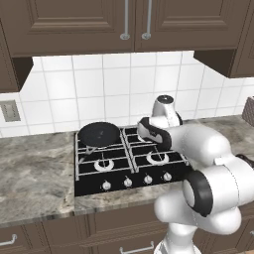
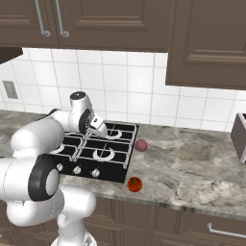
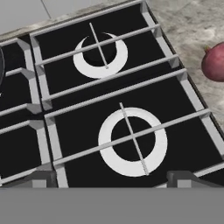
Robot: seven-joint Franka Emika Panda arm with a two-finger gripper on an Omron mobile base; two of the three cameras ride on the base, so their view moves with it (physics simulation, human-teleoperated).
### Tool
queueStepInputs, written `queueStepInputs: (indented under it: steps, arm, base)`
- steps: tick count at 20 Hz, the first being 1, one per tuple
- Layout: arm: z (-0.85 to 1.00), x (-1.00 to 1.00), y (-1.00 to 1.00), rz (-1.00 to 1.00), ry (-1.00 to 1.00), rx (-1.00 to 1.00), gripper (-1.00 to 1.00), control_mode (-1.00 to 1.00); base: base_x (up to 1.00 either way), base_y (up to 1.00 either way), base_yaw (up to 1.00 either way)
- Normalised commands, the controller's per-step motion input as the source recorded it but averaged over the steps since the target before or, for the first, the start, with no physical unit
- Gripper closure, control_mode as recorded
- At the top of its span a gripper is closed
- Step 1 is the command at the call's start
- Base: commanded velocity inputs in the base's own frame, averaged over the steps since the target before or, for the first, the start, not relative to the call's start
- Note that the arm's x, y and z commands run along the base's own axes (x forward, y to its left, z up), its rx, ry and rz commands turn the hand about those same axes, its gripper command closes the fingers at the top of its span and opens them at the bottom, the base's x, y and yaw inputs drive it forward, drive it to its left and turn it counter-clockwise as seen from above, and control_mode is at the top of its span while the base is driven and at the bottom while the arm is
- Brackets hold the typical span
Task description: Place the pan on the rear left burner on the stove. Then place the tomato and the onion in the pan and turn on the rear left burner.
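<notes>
The black pan [image 1: 99, 134] rests on the back-left grate of the stove [image 1: 116, 173], covering the rear left burner. On the counter right of the stove lies the dull pink onion [image 2: 141, 145], which the hand view shows as the onion [image 3: 214, 61] at its right edge. The glossy tomato [image 2: 135, 184] sits near the counter's front edge. My gripper [image 2: 102, 129] hovers over the stove's right-hand burners. In the hand view the gripper [image 3: 113, 179] is open, its fingertips [image 3: 41, 179] wide apart with nothing between them.
Silver knobs [image 1: 127, 182] line the stove's front edge. A brown box [image 2: 239, 134] stands at the counter's far right. Dark wall cabinets [image 1: 124, 25] hang above, and a wall socket [image 1: 10, 111] is on the tiles at left.
</notes>
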Motion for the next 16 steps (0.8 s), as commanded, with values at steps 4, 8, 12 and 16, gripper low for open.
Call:
queueStepInputs:
  steps: [4,8,12,16]
  arm:
    - [0.0,0.0,-0.47,0.0,0.0,0.0,-1.0,-1.0]
    - [0.0,0.0,-0.47,0.0,0.0,0.0,-1.0,-1.0]
    - [0.0,0.0,-0.47,0.0,0.0,0.0,-1.0,-1.0]
    - [0.0,0.0,-0.43,0.0,0.0,0.0,-1.0,-1.0]
  base:
    - [0.0,0.0,0.0]
    - [0.0,0.0,0.0]
    - [0.0,0.0,0.0]
    - [0.0,0.0,0.0]
